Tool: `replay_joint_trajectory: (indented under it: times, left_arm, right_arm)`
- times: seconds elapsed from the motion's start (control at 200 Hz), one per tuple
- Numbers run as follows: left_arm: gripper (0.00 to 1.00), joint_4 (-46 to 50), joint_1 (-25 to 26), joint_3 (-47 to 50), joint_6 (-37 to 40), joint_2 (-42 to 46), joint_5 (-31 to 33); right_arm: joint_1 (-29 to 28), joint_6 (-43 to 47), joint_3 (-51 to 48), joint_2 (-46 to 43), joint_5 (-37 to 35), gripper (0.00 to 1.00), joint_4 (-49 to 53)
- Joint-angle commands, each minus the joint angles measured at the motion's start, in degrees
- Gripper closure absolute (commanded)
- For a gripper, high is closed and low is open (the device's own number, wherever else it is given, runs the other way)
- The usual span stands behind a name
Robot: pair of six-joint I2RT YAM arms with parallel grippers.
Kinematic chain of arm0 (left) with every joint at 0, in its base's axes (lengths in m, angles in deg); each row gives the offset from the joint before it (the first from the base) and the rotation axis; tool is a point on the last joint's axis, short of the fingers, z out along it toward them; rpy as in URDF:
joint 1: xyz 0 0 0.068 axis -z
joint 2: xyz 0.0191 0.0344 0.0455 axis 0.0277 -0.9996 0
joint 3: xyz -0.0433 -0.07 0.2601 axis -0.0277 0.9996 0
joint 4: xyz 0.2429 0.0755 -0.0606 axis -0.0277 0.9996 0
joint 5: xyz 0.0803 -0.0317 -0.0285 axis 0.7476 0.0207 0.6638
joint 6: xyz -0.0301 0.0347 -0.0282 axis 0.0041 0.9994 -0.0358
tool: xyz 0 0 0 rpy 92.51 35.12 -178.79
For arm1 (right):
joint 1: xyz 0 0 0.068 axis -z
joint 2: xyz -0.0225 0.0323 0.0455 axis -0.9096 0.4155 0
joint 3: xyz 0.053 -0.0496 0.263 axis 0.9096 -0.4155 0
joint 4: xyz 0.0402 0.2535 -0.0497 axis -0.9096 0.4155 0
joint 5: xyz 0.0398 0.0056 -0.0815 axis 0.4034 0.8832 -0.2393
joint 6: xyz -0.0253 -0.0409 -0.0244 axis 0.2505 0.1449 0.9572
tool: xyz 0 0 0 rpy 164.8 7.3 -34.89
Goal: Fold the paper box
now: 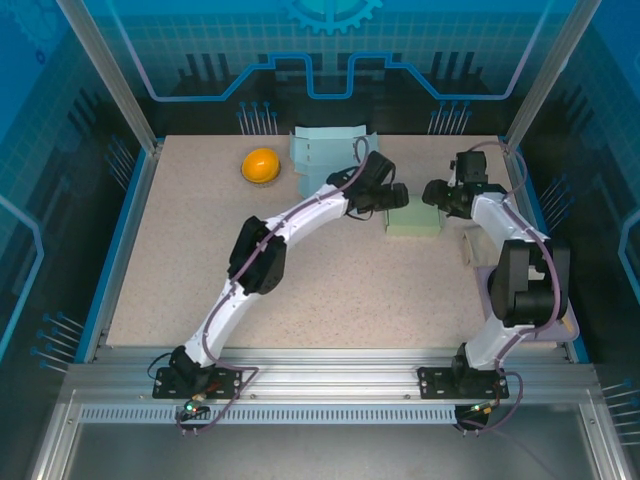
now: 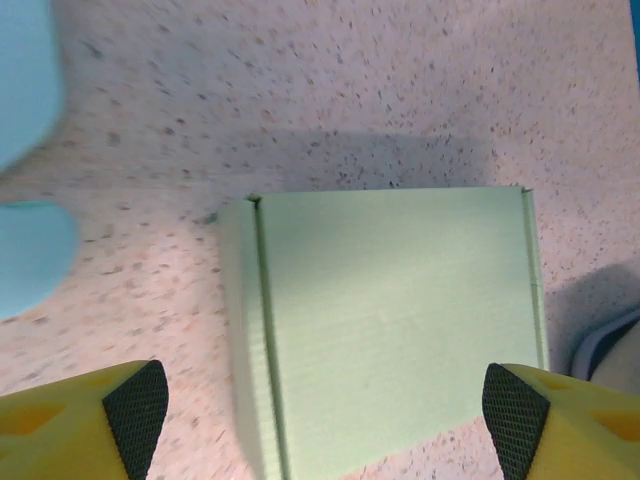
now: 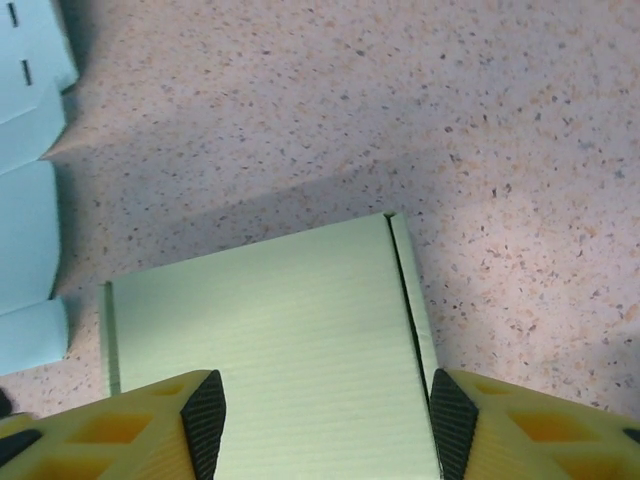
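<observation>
Both sets of fingers (image 2: pixel 135 415) stand apart, holding nothing: left gripper (image 2: pixel 325 425) wide, right gripper (image 3: pixel 328 425) less | box (image 1: pixel 413 222) lies closed on table (image 1: pixel 300 290), just under them | task looks nearly done | advice: check it is shut flat, rise straight, no dragging.

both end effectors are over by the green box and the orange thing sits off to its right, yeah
Not quite. The orange object sits off to the left of the green box, not to its right, as the top external view shows. The rest holds: the left end effector and the right end effector are both over by the green box.
</observation>
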Motion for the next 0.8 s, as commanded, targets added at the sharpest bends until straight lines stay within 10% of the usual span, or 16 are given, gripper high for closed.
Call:
replay_joint_trajectory:
  times: [0.0,0.4,0.795]
  left_arm:
    - [0.14,-0.23,-1.5,7.16,3.13,9.71,3.66]
    - [0.14,-9.11,-10.03,41.79,6.67,34.67,1.96]
    - [0.14,-15.14,-12.91,53.16,9.73,40.84,-0.6]
  right_arm:
    - [-2.19,2.6,3.19,-1.43,3.09,0.42,1.84]
    - [-13.47,6.24,22.53,17.91,1.29,0.44,1.9]
    - [-15.15,2.46,35.13,35.0,8.89,0.5,-0.73]
